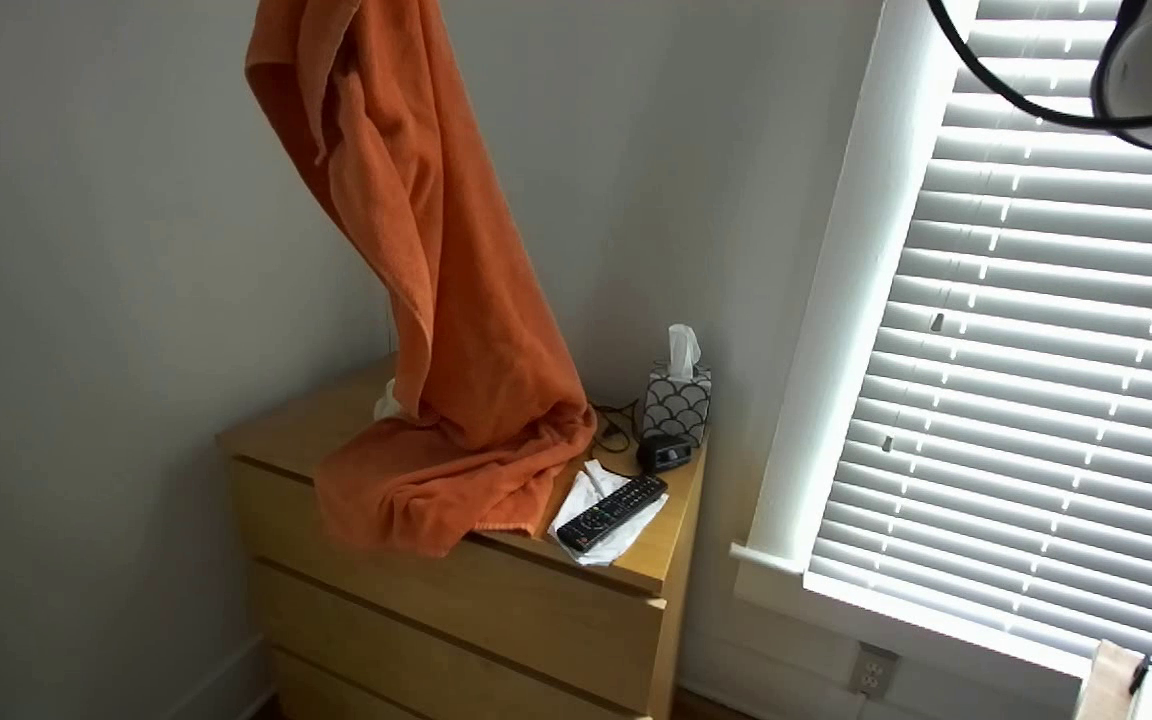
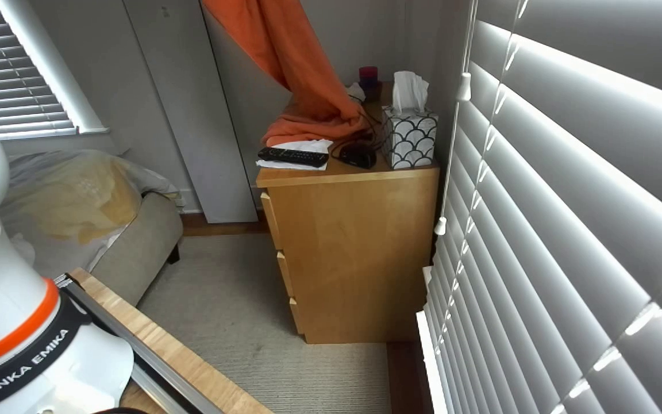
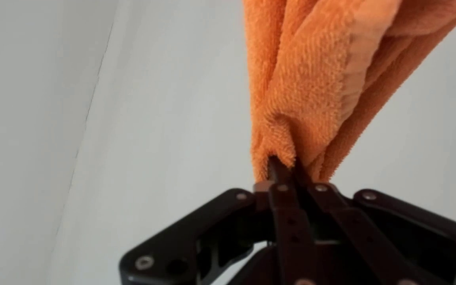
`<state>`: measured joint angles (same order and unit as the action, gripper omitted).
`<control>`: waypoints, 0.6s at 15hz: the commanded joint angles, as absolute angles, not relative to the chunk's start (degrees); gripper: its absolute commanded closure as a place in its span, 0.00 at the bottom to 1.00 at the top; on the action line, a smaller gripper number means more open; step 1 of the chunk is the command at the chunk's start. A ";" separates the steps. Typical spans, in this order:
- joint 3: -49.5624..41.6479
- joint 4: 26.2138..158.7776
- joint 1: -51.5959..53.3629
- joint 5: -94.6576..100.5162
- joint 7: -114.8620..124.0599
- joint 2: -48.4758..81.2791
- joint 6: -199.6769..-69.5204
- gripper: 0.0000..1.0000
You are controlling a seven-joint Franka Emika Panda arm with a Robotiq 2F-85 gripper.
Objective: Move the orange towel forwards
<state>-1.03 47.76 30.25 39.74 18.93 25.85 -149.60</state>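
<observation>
Fingers (image 3: 284,198) gripping towel (image 1: 461,290), axis nearly level.

In an exterior view we look down on the dresser front (image 1: 516,600); in an exterior view, on its end panel (image 2: 360,259), blinds (image 2: 566,190) and arm (image 2: 15,287) close. In both exterior views we see the towel (image 1: 476,300), remote (image 1: 611,513) and tissue box (image 1: 678,402). The wrist view looks along the gripper (image 3: 288,168), close to the towel

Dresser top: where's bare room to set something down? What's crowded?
Bare wood on the dresser: in an exterior view, left of the orange towel, out to the edge; smaller patch between white paper and front-right corner. Crowded: right end, with remote on that paper, black device, tissue box; towel covers the middle.
</observation>
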 commanded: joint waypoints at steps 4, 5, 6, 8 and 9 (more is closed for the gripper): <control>2.51 37.95 28.44 34.18 17.53 34.55 -159.52 0.99; 2.75 38.70 27.42 33.12 17.95 35.60 -160.63 0.99; 2.06 39.00 26.89 33.05 19.05 36.69 -161.11 0.99; -1.14 41.44 25.90 34.46 21.64 37.60 -156.46 0.99; -1.38 43.05 25.24 33.82 22.08 37.54 -153.51 0.99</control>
<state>0.10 42.42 26.84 34.56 20.09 35.59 -158.02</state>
